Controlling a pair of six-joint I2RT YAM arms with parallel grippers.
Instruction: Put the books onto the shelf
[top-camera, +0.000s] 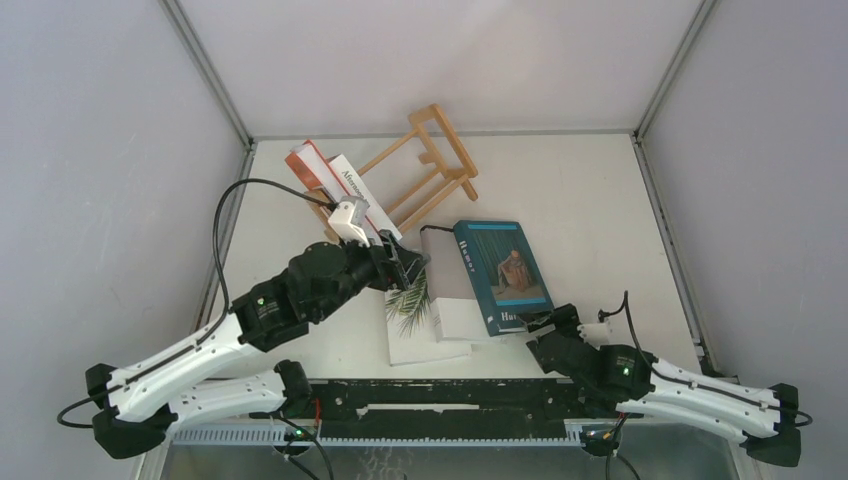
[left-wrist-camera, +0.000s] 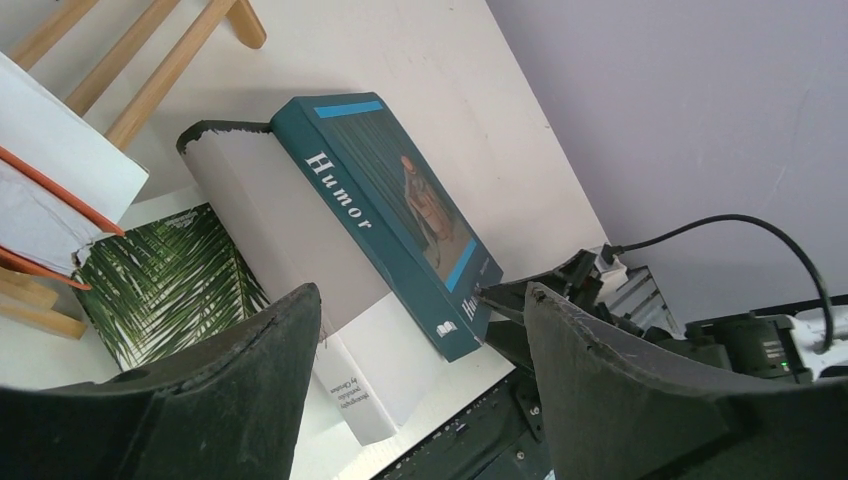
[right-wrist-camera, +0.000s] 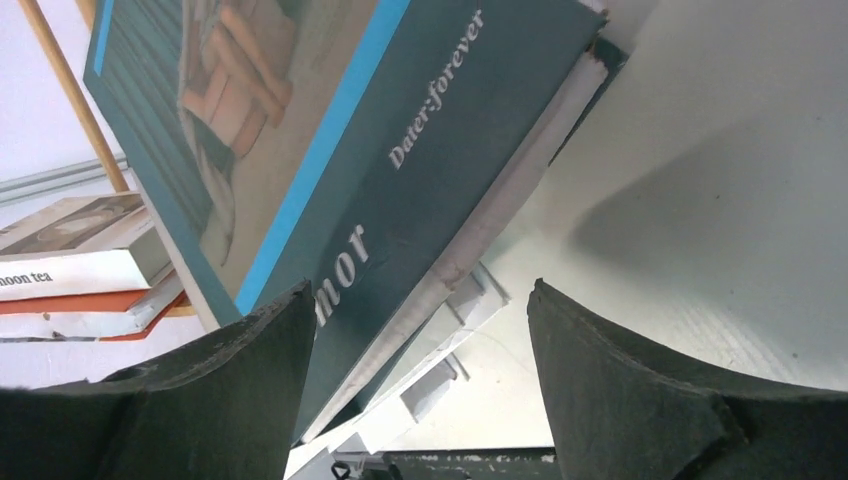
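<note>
Your left end effector (top-camera: 405, 265) is spread wide and empty, over the palm leaf book (top-camera: 410, 322). Your right end effector (top-camera: 540, 325) is spread too, by the near corner of the teal book (top-camera: 505, 270). That book lies on the grey-white book (top-camera: 447, 300). The orange-red book (top-camera: 303, 163) rests on the shelf (top-camera: 432, 165).

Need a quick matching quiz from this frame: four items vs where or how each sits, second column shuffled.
Column 1:
1. Humor book
2. palm-leaf book
3. orange-red book
4. right fingers

Column 2:
A. on the shelf, at its left end
B. open, at the teal cover's near corner
C. lying on top of the grey-white book
D. flat on the table, bottom of the pile

Pairs: 1-C, 2-D, 3-A, 4-B
</note>
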